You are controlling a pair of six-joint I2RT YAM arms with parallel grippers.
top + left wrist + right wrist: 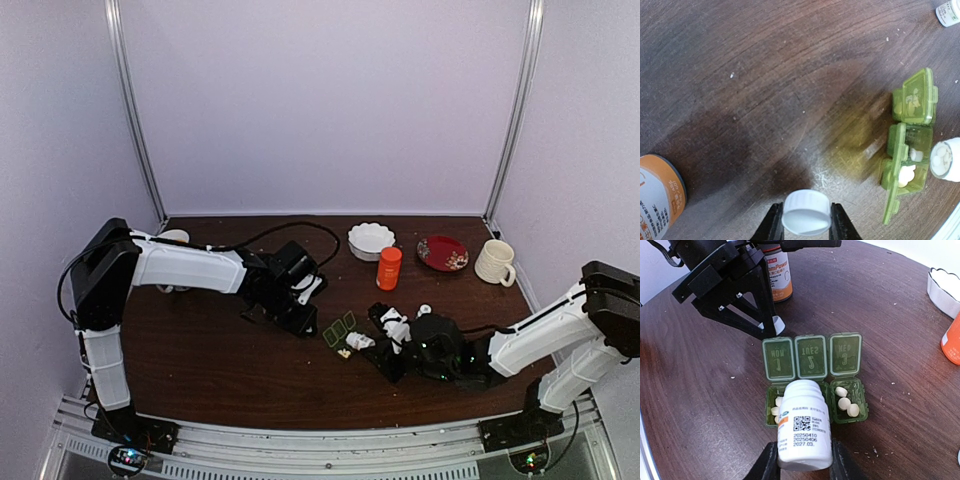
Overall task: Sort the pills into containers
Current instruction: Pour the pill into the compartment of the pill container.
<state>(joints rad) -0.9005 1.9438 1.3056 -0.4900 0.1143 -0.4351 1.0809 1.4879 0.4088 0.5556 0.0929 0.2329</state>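
Note:
The dark-green pill box (pixel 812 357) lies with its three lids open. It also shows in the top view (pixel 338 328) and in the left wrist view (pixel 910 135). Whitish pills (pixel 846 401) lie in the right cell, and some pills (pixel 774 407) lie in the left cell. The middle cell is hidden behind a white bottle (pixel 805 425). My right gripper (pixel 802 460) is shut on this open bottle and holds it tilted, mouth over the middle cell. My left gripper (pixel 806 220) is shut on the bottle's white cap (pixel 806 212), just left of the box.
An orange-and-white labelled bottle (pixel 777 272) stands behind my left gripper. An orange bottle (pixel 389 268), a white bowl (pixel 371 240), a red plate (pixel 442 252) and a cream mug (pixel 494 262) stand at the back right. A small white object (pixel 425 309) lies near the right arm.

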